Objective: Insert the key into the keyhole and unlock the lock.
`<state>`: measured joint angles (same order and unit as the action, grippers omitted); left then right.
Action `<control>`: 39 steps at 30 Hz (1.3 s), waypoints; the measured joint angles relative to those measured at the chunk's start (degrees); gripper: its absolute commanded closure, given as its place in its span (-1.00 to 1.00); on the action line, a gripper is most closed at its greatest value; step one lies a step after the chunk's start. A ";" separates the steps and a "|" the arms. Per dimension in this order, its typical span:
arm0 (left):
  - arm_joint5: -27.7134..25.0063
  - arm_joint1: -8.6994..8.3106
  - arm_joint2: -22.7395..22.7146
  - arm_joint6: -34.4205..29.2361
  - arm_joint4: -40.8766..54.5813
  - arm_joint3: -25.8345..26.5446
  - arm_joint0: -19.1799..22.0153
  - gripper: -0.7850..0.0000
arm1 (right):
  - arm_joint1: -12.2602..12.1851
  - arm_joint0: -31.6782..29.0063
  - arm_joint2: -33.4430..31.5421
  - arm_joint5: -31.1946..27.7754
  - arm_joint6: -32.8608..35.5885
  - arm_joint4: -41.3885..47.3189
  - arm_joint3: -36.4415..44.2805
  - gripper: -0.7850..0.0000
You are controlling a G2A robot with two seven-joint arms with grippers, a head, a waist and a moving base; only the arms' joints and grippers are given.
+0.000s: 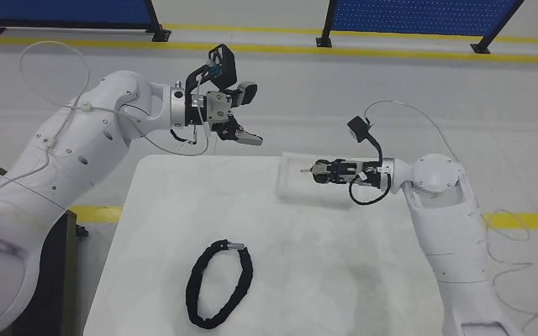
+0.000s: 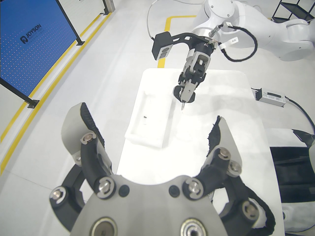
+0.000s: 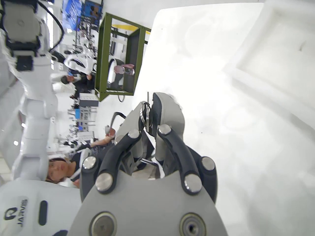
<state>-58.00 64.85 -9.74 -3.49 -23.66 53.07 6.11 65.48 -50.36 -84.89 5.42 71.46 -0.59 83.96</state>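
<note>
A black chain lock (image 1: 220, 282) lies in a loop on the white table (image 1: 336, 269), near its front left, with its metal lock end (image 1: 236, 247) at the top of the loop. My right gripper (image 1: 313, 170) hovers above the white tray (image 1: 294, 186) at the table's back, shut on the key (image 3: 147, 114); the key blade (image 2: 182, 105) sticks out past the fingertips. My left gripper (image 1: 249, 138) is open and holds nothing, raised beyond the table's back left corner, far from the lock.
The shallow white foam tray (image 2: 150, 119) sits at the back middle of the table with a small dark speck (image 2: 145, 117) inside. A grey power box (image 2: 272, 97) with a cable lies on the floor beside the table. Blue barrier panels (image 1: 420, 17) stand behind.
</note>
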 measured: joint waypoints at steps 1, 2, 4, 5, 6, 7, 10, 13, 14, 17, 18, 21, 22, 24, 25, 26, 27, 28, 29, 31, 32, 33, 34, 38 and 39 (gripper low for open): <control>0.00 0.00 0.00 0.00 0.00 0.00 0.00 -1.00 | -0.20 -0.49 -1.11 2.04 -0.97 0.61 0.51 1.00; 0.00 0.00 0.00 0.00 0.00 0.00 0.00 -1.00 | -0.37 -0.85 -1.96 3.20 -1.44 0.91 0.95 1.00; 0.00 0.00 0.00 0.00 0.00 0.00 0.00 -1.00 | -0.81 -1.65 -3.75 4.85 -1.69 1.23 2.28 1.00; 0.00 0.00 0.00 0.00 0.00 0.00 0.00 -1.00 | -1.00 -1.97 -4.35 5.08 -1.57 1.11 3.00 1.00; 0.00 0.00 0.00 0.00 0.00 0.00 0.00 -1.00 | -1.19 -2.27 -4.83 5.08 -1.40 0.88 3.77 1.00; 0.00 0.00 0.00 0.00 0.00 0.00 0.00 -1.00 | -1.43 -2.64 -5.40 5.00 -1.13 0.53 4.74 1.00; 0.00 0.00 0.00 0.00 0.00 0.00 0.00 -1.00 | -2.05 -3.49 -6.94 4.98 -0.39 -0.30 7.39 1.00; 0.00 0.00 0.00 0.00 0.00 0.00 0.00 -1.00 | -2.54 -4.63 -8.26 5.02 -0.26 -0.79 9.96 1.00; 0.00 0.00 0.00 0.00 0.00 0.00 0.00 -1.00 | -2.58 -4.76 -8.38 5.00 -0.35 -0.84 10.23 1.00; 0.00 0.00 0.00 0.00 0.00 0.00 0.00 -1.00 | -2.57 -4.76 -8.37 4.98 -0.40 -0.85 10.21 1.00; 0.00 0.00 0.00 0.00 0.00 0.00 0.00 -1.00 | -2.57 -4.75 -8.36 4.98 -0.39 -0.85 10.19 1.00; 0.00 0.00 0.00 0.00 0.00 0.00 0.00 -1.00 | -2.57 -4.74 -8.36 4.98 -0.39 -0.84 10.18 1.00; 0.00 0.00 0.00 0.00 0.00 0.00 0.00 -1.00 | -2.57 -4.74 -8.36 4.98 -0.39 -0.84 10.18 1.00; 0.00 0.00 0.00 0.00 0.00 0.00 0.00 -1.00 | -2.57 -4.74 -8.36 4.98 -0.38 -0.83 10.18 1.00; 0.00 0.00 0.00 0.00 0.00 0.00 0.00 -1.00 | -2.57 -4.74 -8.36 4.98 -0.38 -0.83 10.19 1.00; 0.00 0.00 0.00 0.00 0.00 0.00 0.00 -1.00 | -2.57 -4.74 -8.36 4.98 -0.38 -0.83 10.19 1.00; 0.19 -0.02 -0.07 -0.07 -0.03 0.08 -0.12 -1.00 | -2.57 -4.74 -8.36 4.98 -0.38 -0.83 10.19 1.00; 1.20 -0.08 -0.37 -0.37 -0.29 0.23 -0.53 -1.00 | -2.57 -4.74 -8.36 4.98 -0.38 -0.83 10.19 1.00; 2.35 -0.17 -0.67 -0.73 -0.63 0.24 -0.93 -1.00 | -2.57 -4.74 -8.36 4.98 -0.38 -0.83 10.19 1.00; 4.02 -0.41 -1.31 -1.19 -1.18 0.11 -2.28 -1.00 | -2.57 -4.74 -8.36 4.98 -0.38 -0.83 10.19 1.00; 3.95 -0.52 -1.57 -1.17 -1.18 -0.12 -2.99 -1.00 | -2.57 -4.74 -8.36 4.98 -0.38 -0.83 10.19 1.00; 3.69 -0.64 -1.78 -1.10 -1.22 -0.42 -3.74 -1.00 | -2.57 -4.74 -8.36 4.98 -0.38 -0.83 10.19 1.00; 3.03 -0.76 -1.84 -1.24 -1.70 -0.72 -4.85 -1.00 | -2.57 -4.74 -8.36 4.98 -0.38 -0.83 10.19 1.00; 1.61 -0.92 -1.79 -1.71 -4.39 -1.99 -8.40 -1.00 | -2.57 -4.74 -8.36 4.98 -0.38 -0.83 10.19 1.00; 1.00 -0.94 -1.86 -1.55 -4.88 -2.33 -9.19 -1.00 | -2.57 -4.74 -8.36 4.98 -0.38 -0.83 10.19 1.00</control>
<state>-57.00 63.91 -11.60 -5.04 -28.54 50.74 -3.08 62.92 -55.11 -93.26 10.40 71.08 -1.42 94.14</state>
